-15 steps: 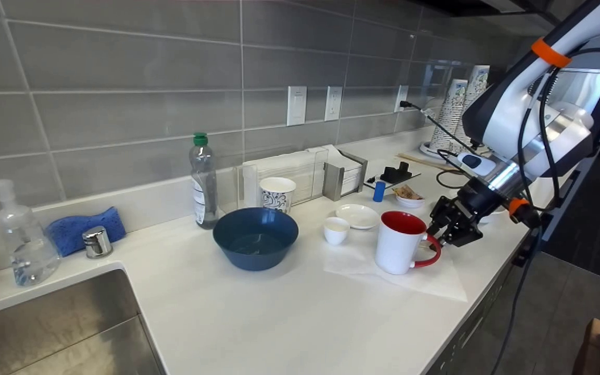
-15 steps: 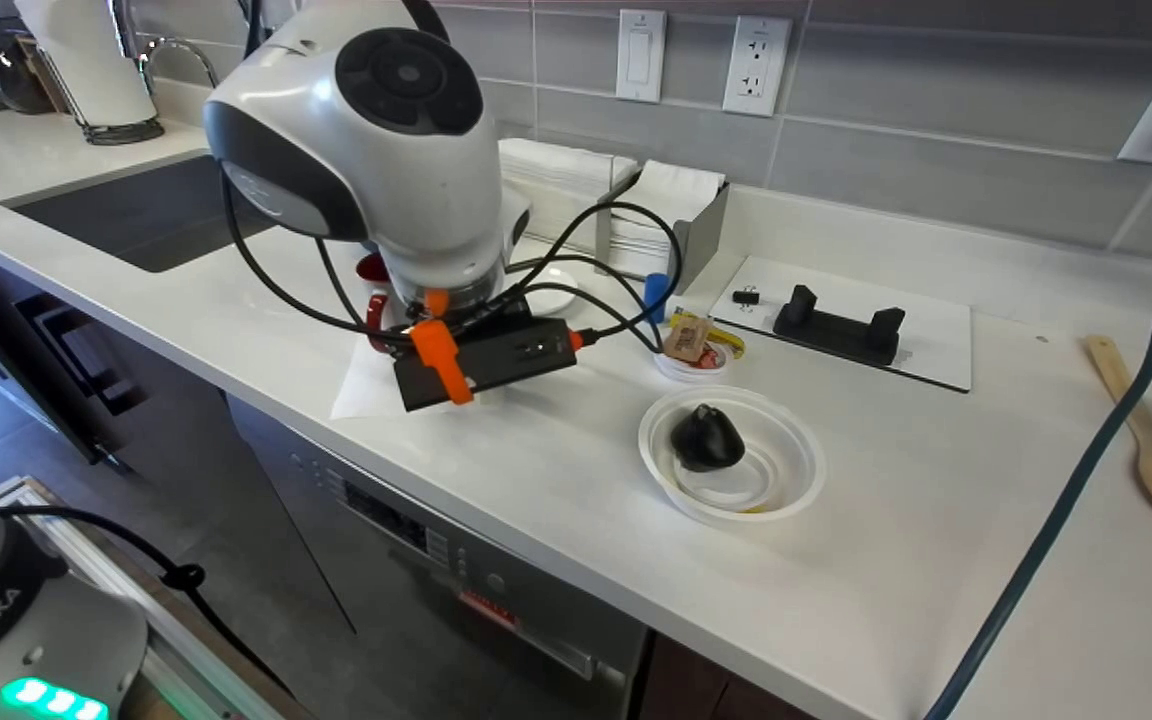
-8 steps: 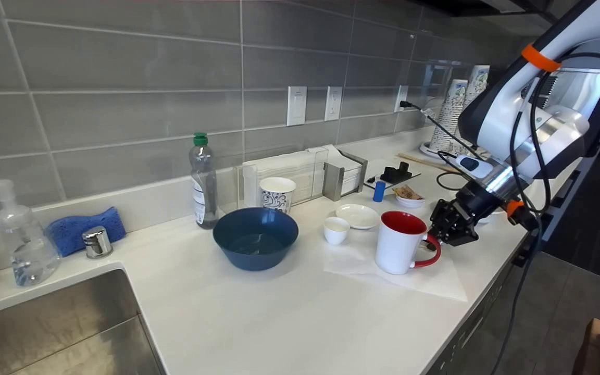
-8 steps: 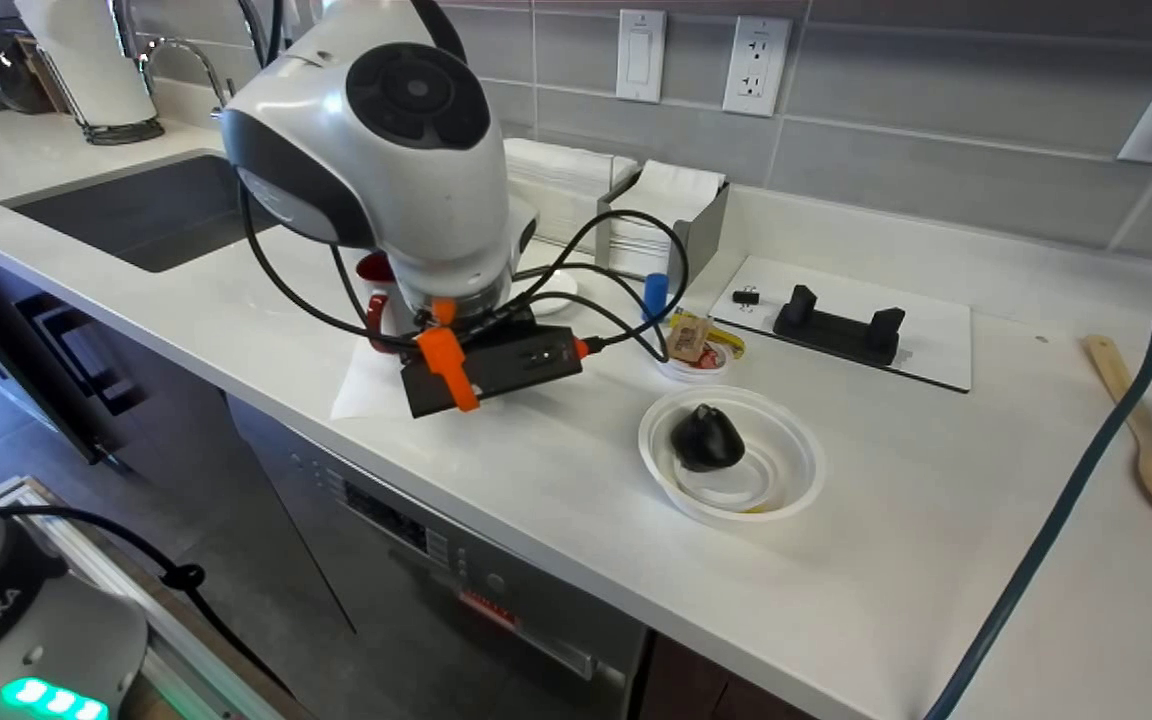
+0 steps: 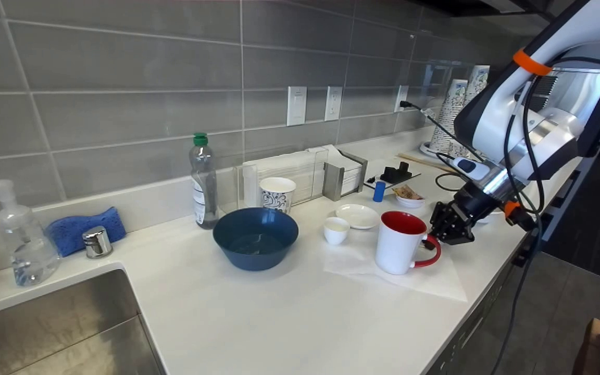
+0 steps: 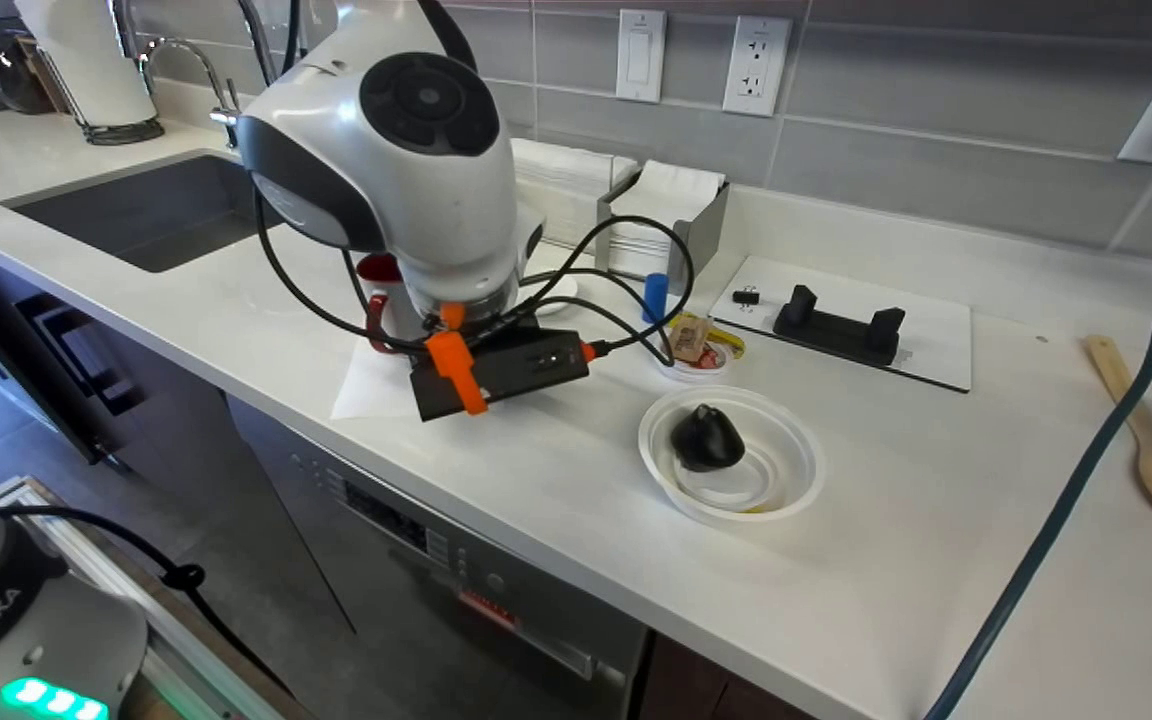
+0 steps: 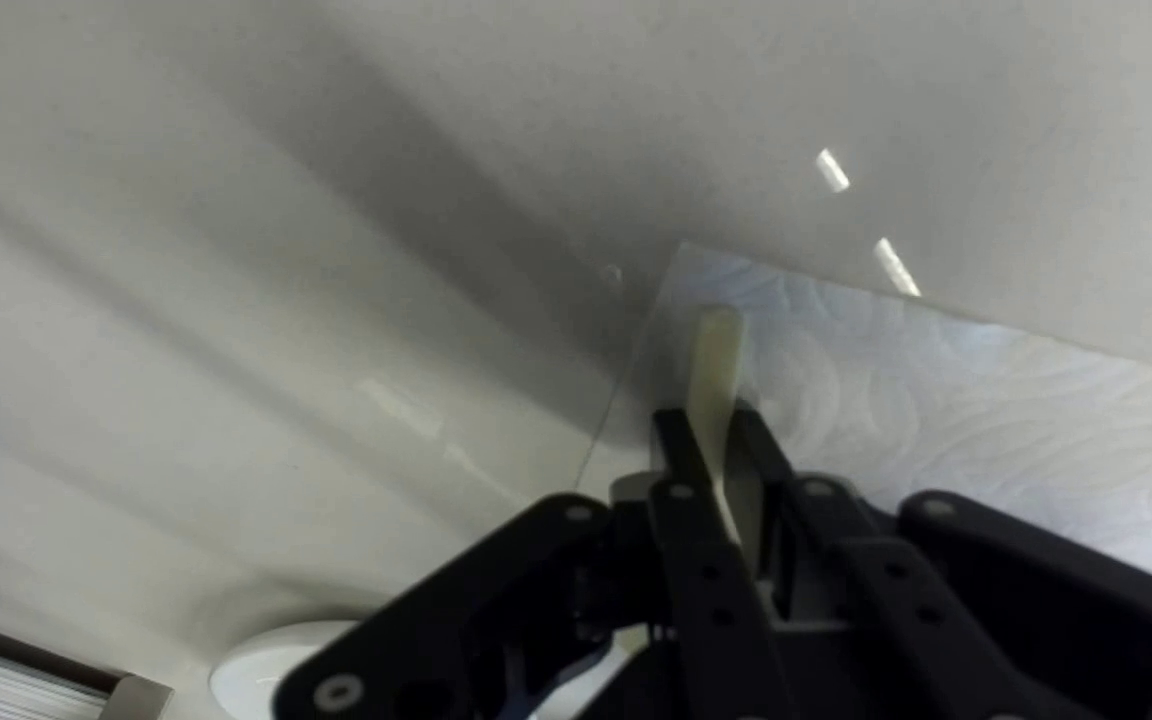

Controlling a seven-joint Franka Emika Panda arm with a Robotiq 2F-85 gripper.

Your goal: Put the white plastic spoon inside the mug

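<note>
Progress: grasp looks made, white plastic spoon (image 7: 715,370) not yet in the red-handled mug (image 5: 395,249), right of centre in an exterior view; lifting, carrying and lowering remain, I'd judge | Whereabouts: only a pale end shows, near mid-frame in the wrist view, jutting from between the fingers (image 7: 678,450), which look clamped on it

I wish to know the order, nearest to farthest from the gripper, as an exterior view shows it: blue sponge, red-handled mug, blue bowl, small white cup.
In an exterior view:
1. Red-handled mug: standing on the white paper.
2. Small white cup: to its left.
3. Blue bowl: farther left.
4. Blue sponge: farthest left of these.
</note>
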